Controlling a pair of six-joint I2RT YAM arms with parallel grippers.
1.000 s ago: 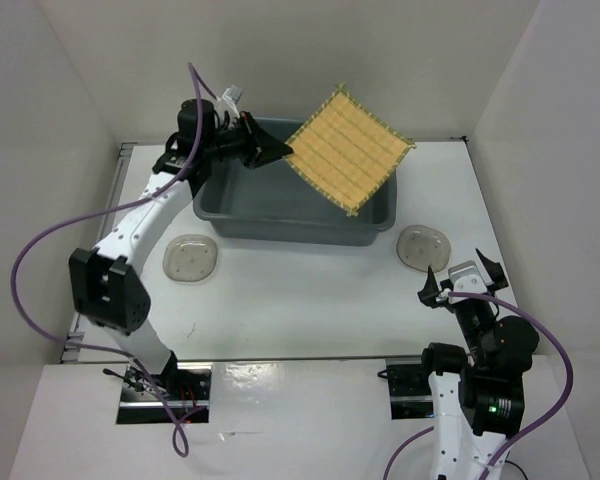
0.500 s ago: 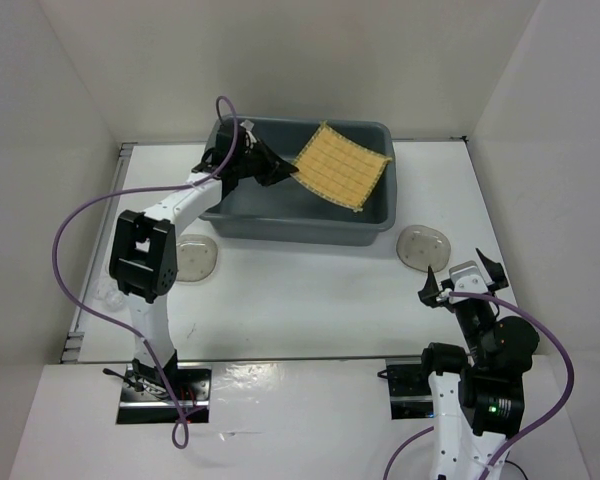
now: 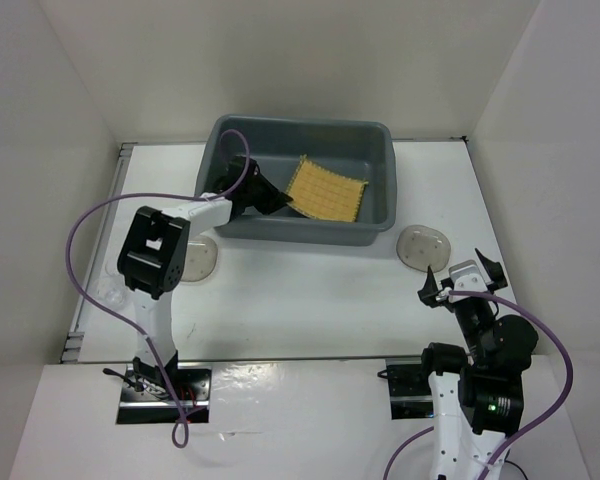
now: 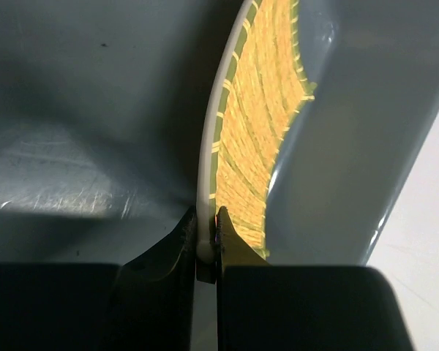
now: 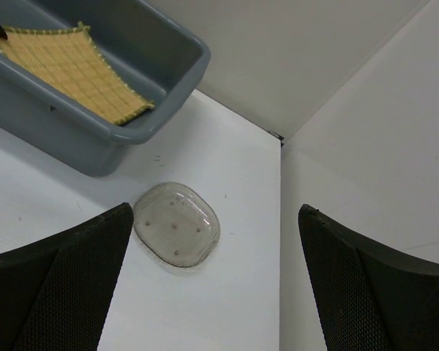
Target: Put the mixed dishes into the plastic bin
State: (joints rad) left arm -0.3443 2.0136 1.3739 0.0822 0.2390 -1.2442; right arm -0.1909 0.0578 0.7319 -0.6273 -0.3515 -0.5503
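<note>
Pinching mat [image 4: 260,139], left fingers [image 4: 164,256] closed.

table [image 3: 310,300]: white, matte | walls [image 3: 280,60]: plain white on three sides | light: even, soft

Tan-yellow woven mat [image 3: 326,190] – dark grey bin [image 3: 370,150]

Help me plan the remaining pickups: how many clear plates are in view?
2. One clear plate lies near the plastic bin's front left corner, partly under the left arm; the other sits off its front right corner. The mat in the bin could hide others.
</note>
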